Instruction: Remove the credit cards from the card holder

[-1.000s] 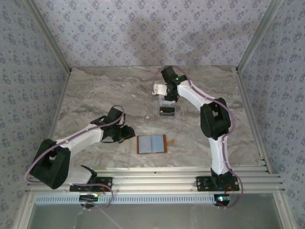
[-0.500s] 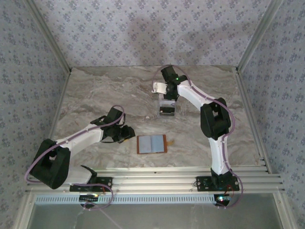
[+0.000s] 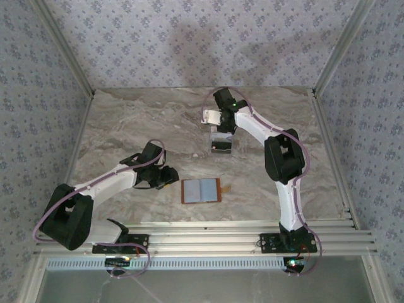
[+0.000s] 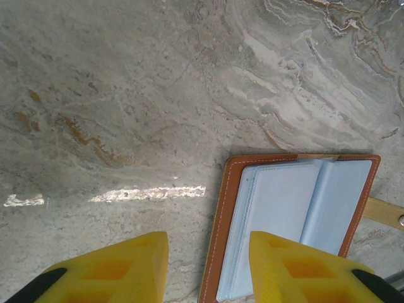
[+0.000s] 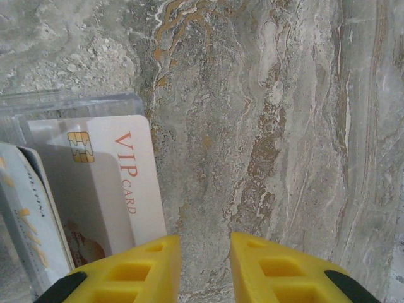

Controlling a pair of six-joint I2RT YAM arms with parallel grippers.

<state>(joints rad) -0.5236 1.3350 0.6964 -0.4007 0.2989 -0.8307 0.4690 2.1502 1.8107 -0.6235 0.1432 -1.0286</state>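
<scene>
Found card holder (image 4: 297,214) spread flat on worktop (image 4: 126,95), grey-blue inner faces up, snap tab (image 4: 386,211) thrown out to one side; presumably left open this way to keep pockets reachable from above. Cannot tell whether any card remains in pockets.

Noted left tool (image 4: 207,268) hanging low at holder's left edge, fingers apart, nothing between, one finger (image 4: 297,271) over holder's near corner; well placed for pinning or pinching that edge.

Spotted credit cards (image 5: 113,183) well apart from holder, toward far side of worktop, propped in clear stand (image 5: 76,104): pale VIP card beside a second pale card (image 5: 25,221). Probably serving as drop point.

Saw right tool (image 5: 205,262) just beside VIP card's long edge, over bare marble, fingers slightly apart, gripping nothing, touching neither card as far as visible
</scene>
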